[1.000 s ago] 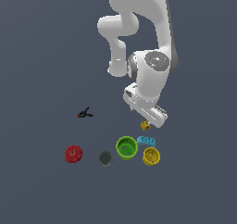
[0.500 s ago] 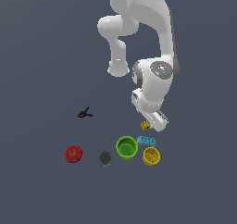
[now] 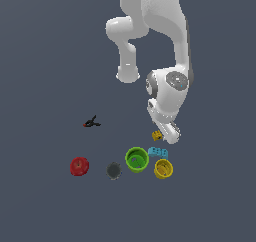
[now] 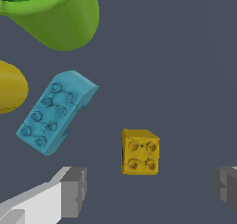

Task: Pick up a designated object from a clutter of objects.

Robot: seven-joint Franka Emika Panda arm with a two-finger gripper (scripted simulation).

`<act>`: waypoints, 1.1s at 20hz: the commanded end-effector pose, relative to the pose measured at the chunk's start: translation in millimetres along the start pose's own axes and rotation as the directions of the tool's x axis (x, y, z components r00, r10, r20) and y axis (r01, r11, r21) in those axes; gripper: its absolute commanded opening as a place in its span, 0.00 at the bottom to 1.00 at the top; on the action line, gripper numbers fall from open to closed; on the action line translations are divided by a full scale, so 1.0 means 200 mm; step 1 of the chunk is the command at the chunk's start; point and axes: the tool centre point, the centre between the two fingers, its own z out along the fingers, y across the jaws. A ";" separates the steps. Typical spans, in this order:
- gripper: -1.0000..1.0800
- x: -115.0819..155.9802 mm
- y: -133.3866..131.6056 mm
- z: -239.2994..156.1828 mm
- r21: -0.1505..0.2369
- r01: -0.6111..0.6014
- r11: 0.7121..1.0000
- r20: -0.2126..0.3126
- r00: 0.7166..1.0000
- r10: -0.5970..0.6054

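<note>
Dark grey-blue floor [image 3: 45,46] filled both views, flat and unmarked, with your clutter gathered toward its near side in the exterior view. Your white arm [image 3: 165,46] was the biggest thing there, folded down from the far side so that its wrist hung just above the small yellow block [image 3: 157,135]. You had the gripper [image 4: 150,186] spread wide: in the wrist view its two grey fingertips [image 4: 74,190] stood well apart, and the yellow block [image 4: 140,152] sat on the floor between and a little ahead of them, touching neither. That block showed four studs on its upper face.

Next in size, the green cup [image 3: 136,159] stood upright, nearer than the block, to the exterior view's left of it, with the yellow cup [image 3: 163,168] to its right and slightly nearer. The light-blue brick [image 3: 158,152] lay just beside both cups, between them and the yellow block; the wrist view showed it [image 4: 55,111] tilted and apart from the block. The red round piece [image 3: 79,166] sat far off to the left, the dark grey disc [image 3: 114,171] between it and the green cup. The black-and-red clamp [image 3: 91,122] lay alone, farther back on the left.
</note>
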 end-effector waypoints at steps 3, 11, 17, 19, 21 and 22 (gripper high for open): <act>0.96 -0.02 0.00 0.03 0.003 -0.038 0.999 0.001 0.999 0.038; 0.96 -0.03 0.00 0.04 0.003 -0.048 0.999 0.001 0.999 0.048; 0.96 -0.03 0.01 0.13 0.003 -0.049 0.999 0.001 0.999 0.049; 0.96 -0.03 0.01 0.18 0.003 -0.050 0.999 0.001 0.999 0.050; 0.96 -0.03 0.01 0.23 0.003 -0.050 0.999 0.001 0.999 0.050; 0.96 -0.03 0.01 0.25 0.003 -0.050 0.999 0.001 0.999 0.050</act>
